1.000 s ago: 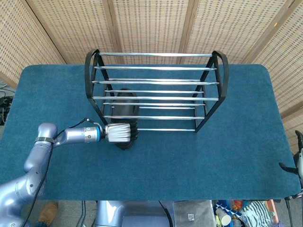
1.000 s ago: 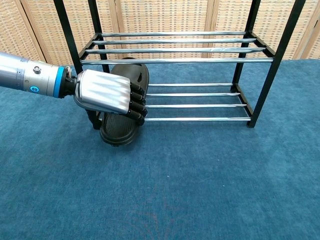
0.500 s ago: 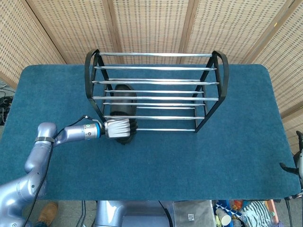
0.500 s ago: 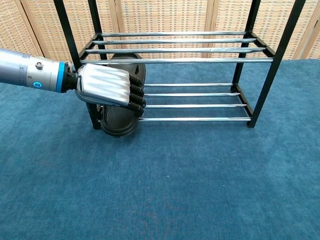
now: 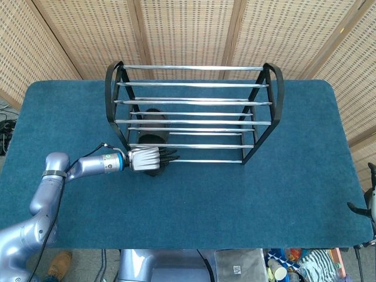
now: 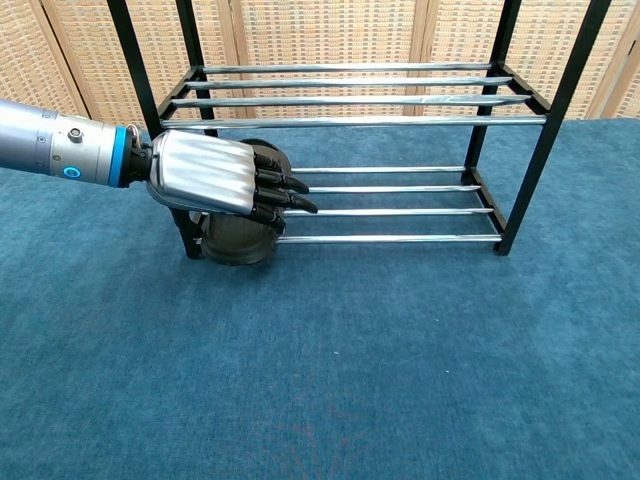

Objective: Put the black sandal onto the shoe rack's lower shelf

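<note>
The black sandal [image 6: 238, 236] lies at the left end of the shoe rack [image 5: 191, 111], most of it already in on the lower shelf [image 6: 390, 212], with only its heel end poking out past the front rail onto the blue tablecloth [image 5: 194, 200]. So the job looks nearly done, I'd say: what seems left is a last nudge inward, if any, and getting the arm clear. The left hand [image 6: 215, 180] sits over the sandal's near end, right at the rack's front left leg, its dark fingers [image 6: 285, 190] stretched out and pointing along the lower rails; whether they are pressing on the sandal or have let go of it, I cannot tell from here. The rack's upper shelf hangs just above the hand, so there is little headroom. The right hand [image 5: 370, 202] hangs well off to the rack's right, at the table's edge, too small to read.
</note>
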You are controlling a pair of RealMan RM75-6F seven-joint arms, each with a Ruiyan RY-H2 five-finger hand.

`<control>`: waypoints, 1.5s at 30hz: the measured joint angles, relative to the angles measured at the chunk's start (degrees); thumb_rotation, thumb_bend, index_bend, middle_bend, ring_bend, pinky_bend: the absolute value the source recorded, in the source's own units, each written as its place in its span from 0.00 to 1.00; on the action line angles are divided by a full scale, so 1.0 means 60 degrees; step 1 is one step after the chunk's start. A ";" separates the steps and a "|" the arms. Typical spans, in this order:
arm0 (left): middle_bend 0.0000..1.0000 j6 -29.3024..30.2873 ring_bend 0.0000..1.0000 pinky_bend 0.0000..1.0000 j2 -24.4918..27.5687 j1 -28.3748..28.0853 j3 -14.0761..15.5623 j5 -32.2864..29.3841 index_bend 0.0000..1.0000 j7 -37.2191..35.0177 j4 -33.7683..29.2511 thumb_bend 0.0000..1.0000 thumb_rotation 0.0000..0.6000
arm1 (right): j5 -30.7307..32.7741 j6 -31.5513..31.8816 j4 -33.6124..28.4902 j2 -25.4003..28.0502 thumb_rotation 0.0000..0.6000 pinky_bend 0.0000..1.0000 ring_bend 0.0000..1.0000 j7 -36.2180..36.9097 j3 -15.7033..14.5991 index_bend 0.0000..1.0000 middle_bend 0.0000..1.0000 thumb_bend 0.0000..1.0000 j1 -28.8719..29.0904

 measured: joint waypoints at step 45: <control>0.00 0.5171 0.00 0.00 0.3320 0.6580 -0.0704 -0.2971 0.05 0.0261 -0.4578 0.07 1.00 | -0.1995 0.0864 -0.1170 0.0628 1.00 0.00 0.00 0.0799 -0.0637 0.00 0.00 0.00 -0.0482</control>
